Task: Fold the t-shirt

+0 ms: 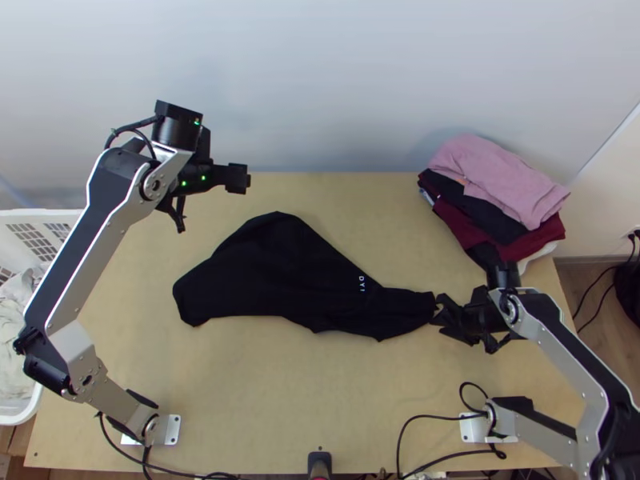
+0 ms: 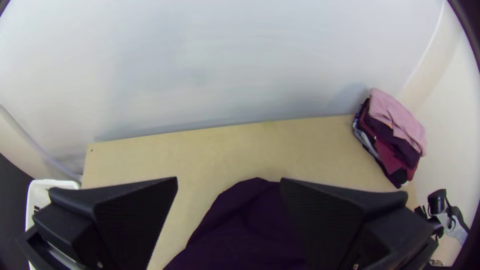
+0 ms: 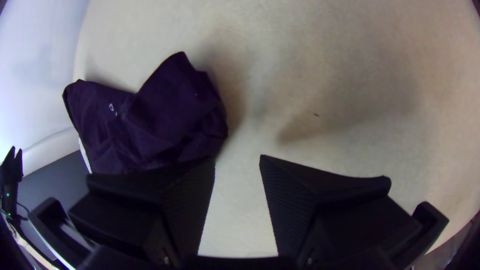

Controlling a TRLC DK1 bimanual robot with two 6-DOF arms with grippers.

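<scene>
T-shirt [image 1: 272, 276] lies bunched, left gripper [image 1: 214, 204] and right gripper [image 1: 438, 310] parted, white basket [image 1: 40, 214] holding cloth [image 1: 11, 320].

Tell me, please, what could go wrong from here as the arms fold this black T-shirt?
The black T-shirt lies bunched, so folding it may lock in creases. The open right gripper is by the shirt's narrow end and might catch only an edge. That arm's wrist looks close to the clothes stack and could knock it.
</scene>
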